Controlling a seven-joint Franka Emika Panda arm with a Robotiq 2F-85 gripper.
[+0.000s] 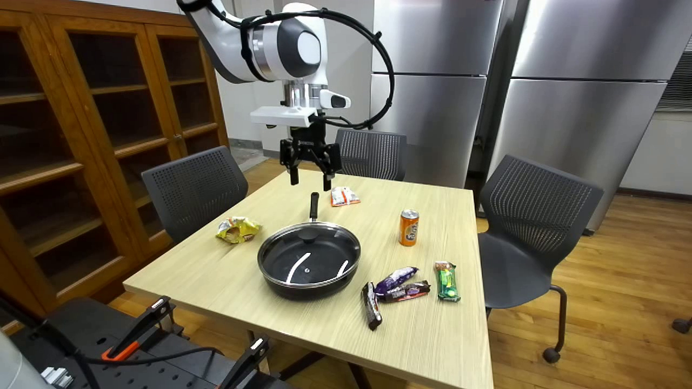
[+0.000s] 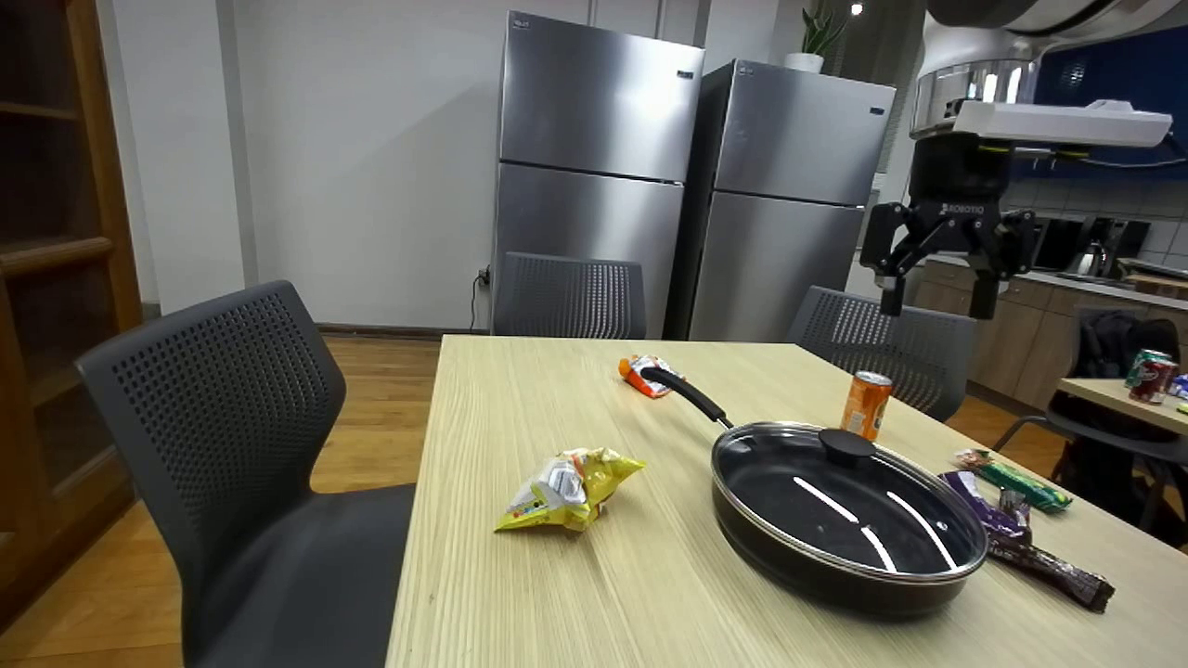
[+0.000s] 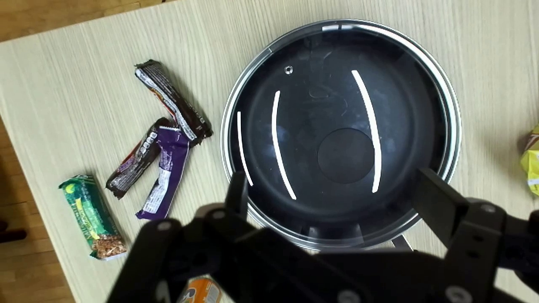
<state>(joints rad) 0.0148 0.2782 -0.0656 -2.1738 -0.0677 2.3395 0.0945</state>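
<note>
The gripper (image 1: pixel 311 181) hangs in the air over the pale tabletop (image 1: pixel 432 340), pointing downward, its 2 fingers (image 3: pixel 440 202) spread wide apart and holding nothing. Nearest to it is a black frying pan (image 2: pixel 817 577), which sits flat on the tabletop, well apart from the fingertips above. A glass lid (image 3: pixel 320 105) with a metal rim covers the pan; a round black knob (image 2: pixel 846 445) stands on the lid, and bright streaks of light reflect in the glass. In the wrist view the fingers overlap the lid's rim at 2 separate places. The pan's black handle (image 1: pixel 314 205) ends near a small orange-and-white packet (image 1: pixel 344 197).

A crumpled yellow bag (image 2: pixel 571 492) lies across the pan from a cluster of 3 bars that touch each other: a purple bar (image 3: pixel 173 160) and 2 dark brown bars (image 3: pixel 174 101). Near the cluster, but apart from it, lies a green bar (image 3: pixel 90 214). An orange can (image 1: pixel 409 232) stands upright between the packet and the green bar.

In both exterior views, dark gray chairs (image 1: pixel 519 227) stand around the tabletop, with 2 steel refrigerators (image 1: pixel 432 108) and a wooden cabinet (image 1: pixel 102 156) beyond.
</note>
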